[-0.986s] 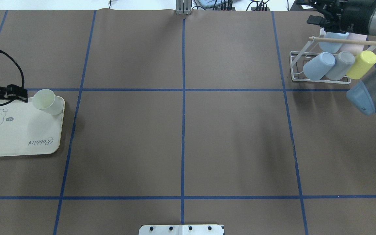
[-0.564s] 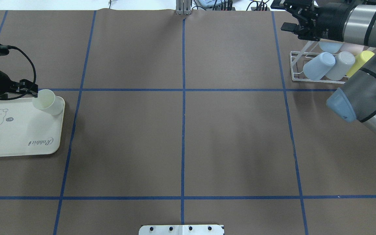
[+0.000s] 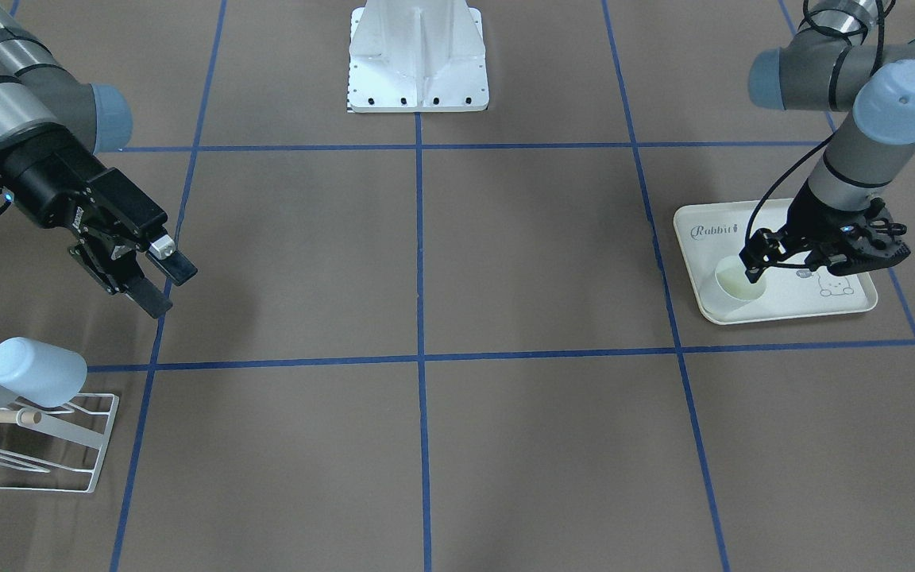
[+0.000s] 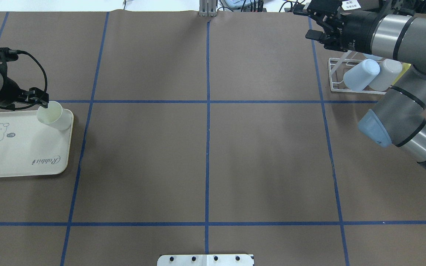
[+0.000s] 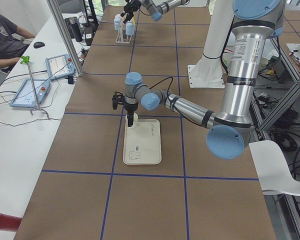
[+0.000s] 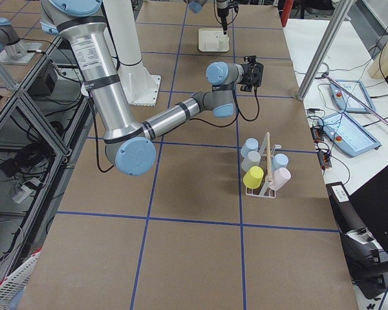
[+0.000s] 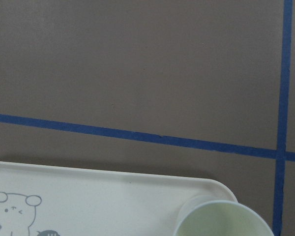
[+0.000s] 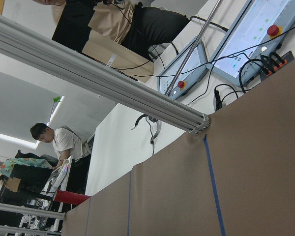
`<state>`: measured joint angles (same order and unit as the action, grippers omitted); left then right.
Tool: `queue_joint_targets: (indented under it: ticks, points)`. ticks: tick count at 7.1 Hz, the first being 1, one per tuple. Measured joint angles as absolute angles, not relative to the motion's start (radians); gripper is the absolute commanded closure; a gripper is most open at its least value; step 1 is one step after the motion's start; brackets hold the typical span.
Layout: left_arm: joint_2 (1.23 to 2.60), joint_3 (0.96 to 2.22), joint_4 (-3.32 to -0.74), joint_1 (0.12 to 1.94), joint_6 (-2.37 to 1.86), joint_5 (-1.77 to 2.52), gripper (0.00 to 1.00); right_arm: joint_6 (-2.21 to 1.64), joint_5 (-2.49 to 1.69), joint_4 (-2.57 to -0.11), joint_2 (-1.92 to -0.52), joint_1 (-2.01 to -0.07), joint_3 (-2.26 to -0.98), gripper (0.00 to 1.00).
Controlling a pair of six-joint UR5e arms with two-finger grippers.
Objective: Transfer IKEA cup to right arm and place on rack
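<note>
The IKEA cup (image 4: 54,115) stands upright in a corner of the cream tray (image 4: 24,162), mouth up and pale green inside. The left gripper (image 3: 751,266) hangs right at its rim with a dark fingertip over the mouth. From every angle its fingers overlap each other, but they are apart; I cannot tell whether they touch the cup. The left wrist view cuts the cup off at the bottom edge, showing only part of the rim, the tray's edge and half of the bear print (image 7: 12,211).

The right gripper (image 3: 162,284) is plain to see: its two fingers are spread apart with nothing between them, above the table (image 4: 205,155) and off to one side of the rack (image 6: 268,169). From overhead the right arm (image 4: 401,111) covers the back of the rack, leaving only two cups clear. The front view crops the rack at the picture's edge. Only the right-end view shows it whole.

In that view the rack holds five cups (image 6: 253,177): three pale blue or grey, one yellow and one pink. One wooden rod (image 6: 267,150) runs through it. There is one cup on one tray. Two people (image 8: 54,140) show in the right wrist view, one of them cut off at the top.
</note>
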<state>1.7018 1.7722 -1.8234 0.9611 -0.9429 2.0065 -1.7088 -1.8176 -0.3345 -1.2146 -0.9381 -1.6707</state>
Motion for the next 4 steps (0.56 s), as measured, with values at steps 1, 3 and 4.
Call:
queue_joint_targets:
  ticks: [1,3,4]
  points:
    - [1.704,1.763,-1.824,0.960,-0.943,2.006,0.13,-1.709,-1.817,-0.334,-1.214,-0.938,-1.671,0.00]
    - [1.706,1.751,-1.823,0.957,-0.943,2.007,0.13,-1.710,-1.817,-0.331,-1.215,-0.937,-1.673,0.00]
    - [1.707,1.751,-1.823,0.956,-0.944,2.008,0.13,-1.710,-1.817,-0.330,-1.215,-0.937,-1.673,0.00]
